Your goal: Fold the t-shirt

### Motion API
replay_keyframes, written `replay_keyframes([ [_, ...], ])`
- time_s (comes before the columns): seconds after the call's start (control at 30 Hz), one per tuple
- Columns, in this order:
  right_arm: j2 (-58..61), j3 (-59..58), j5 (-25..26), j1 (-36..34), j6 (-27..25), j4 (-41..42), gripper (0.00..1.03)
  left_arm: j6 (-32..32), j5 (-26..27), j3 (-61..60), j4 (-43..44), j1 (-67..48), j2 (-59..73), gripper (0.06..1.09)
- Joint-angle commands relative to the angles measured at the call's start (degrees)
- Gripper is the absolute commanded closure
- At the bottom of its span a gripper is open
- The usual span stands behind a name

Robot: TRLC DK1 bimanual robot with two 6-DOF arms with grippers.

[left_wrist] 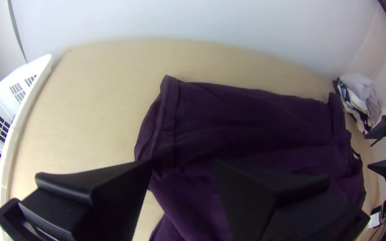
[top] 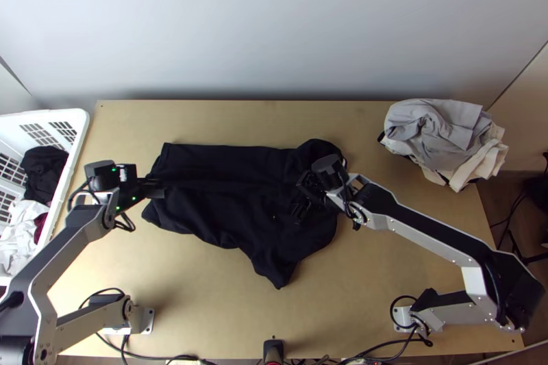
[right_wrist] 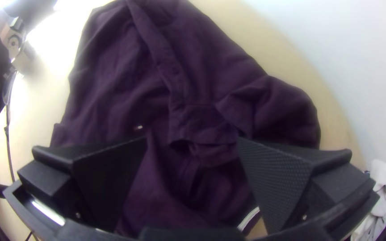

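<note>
the loosely spread dark t-shirt (top: 233,194) lies with its long axis crosswise on the light wooden surface (top: 198,283), running between the two arms. its left end is nearer the left gripper (left_wrist: 184,164), whose fingers stand apart, straddling that edge. the right gripper (right_wrist: 192,139), fingers also parted, is over the rumpled right part (contact is hard to judge). a fold likely turns on pinching both ends along that axis. left of the shirt, a white plastic basket (top: 83,133) holds dark cloth (top: 44,170) and white cloth (top: 24,235)
</note>
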Motion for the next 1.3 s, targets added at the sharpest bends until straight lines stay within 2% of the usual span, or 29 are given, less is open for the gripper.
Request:
replay_keyframes([
  [0.0, -3.4, 2.3, -1.0, -2.0, -0.9, -8.5, 0.03, 4.8, 6.7, 4.1, -16.6, 5.5, -5.2, 0.29],
  [0.07, -5.2, 2.3, -1.5, -2.8, -0.9, -11.0, 0.03, 8.1, 9.8, 5.5, -23.8, 8.6, -5.5, 0.29],
  [0.13, -6.8, 2.1, -2.3, -3.6, -0.7, -13.3, 0.03, 10.7, 10.0, 6.0, -29.2, 10.8, -6.0, 0.29],
  [0.23, -9.3, 1.4, -3.5, -4.9, -0.1, -15.7, 0.03, 13.9, 9.9, 5.6, -34.8, 12.3, -6.5, 0.29],
  [0.33, -11.8, 0.3, -3.8, -5.4, -0.1, -17.7, 0.03, 15.3, 9.8, 4.3, -36.8, 12.7, -7.0, 0.29],
  [0.47, -15.0, -0.9, -4.6, -5.3, 0.0, -20.8, 0.03, 15.2, 9.8, 1.8, -35.7, 11.7, -7.6, 0.29],
  [0.7, -17.1, 0.0, -5.6, -1.1, 0.0, -26.2, 0.03, 13.6, 8.4, -1.2, -30.4, 10.1, -6.7, 0.29],
  [1.03, -16.6, -0.9, -7.0, 4.0, 0.0, -28.1, 0.03, 13.3, 6.3, -3.4, -23.6, 10.3, -4.0, 0.3],
  [1.07, -16.3, -1.2, -7.0, 4.7, -0.1, -28.1, 0.03, 13.3, 6.3, -3.2, -23.3, 10.3, -3.4, 0.32],
  [1.27, -13.4, -1.7, -7.0, 9.7, -0.8, -27.6, 0.03, 11.4, 6.4, -2.3, -21.7, 8.5, 1.2, 0.64],
])
